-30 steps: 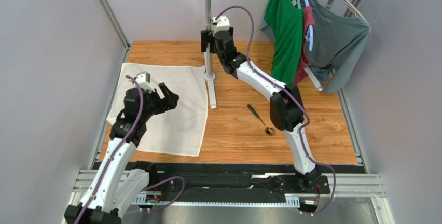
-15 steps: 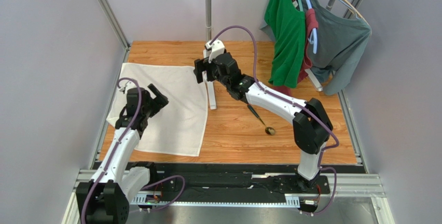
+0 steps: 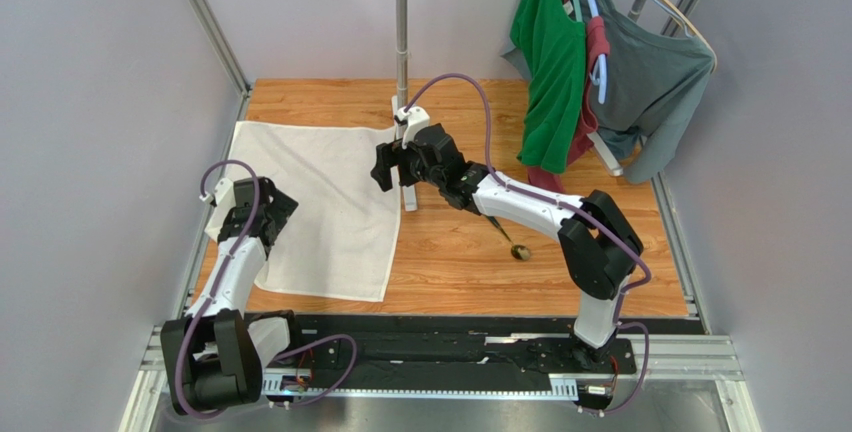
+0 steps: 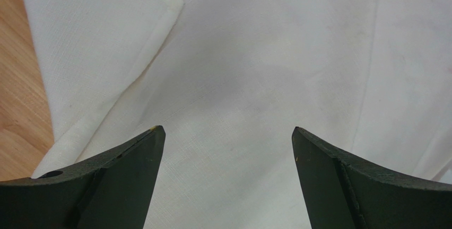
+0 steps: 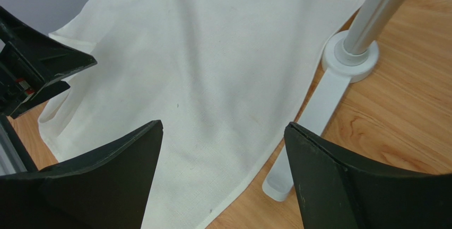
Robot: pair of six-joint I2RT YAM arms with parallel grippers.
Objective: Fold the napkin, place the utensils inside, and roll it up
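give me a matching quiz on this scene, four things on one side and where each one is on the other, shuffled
1 napkin
2 spoon
3 green shirt
4 right gripper

a hanging at the back right
b open, over the napkin's right edge
c spread on the left side of the table
d on bare wood, right of the pole stand

Pairs: 1-c, 2-d, 3-a, 4-b

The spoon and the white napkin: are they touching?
Apart. The top view shows the spoon on the wooden table, the white stand's foot lying between it and the napkin.
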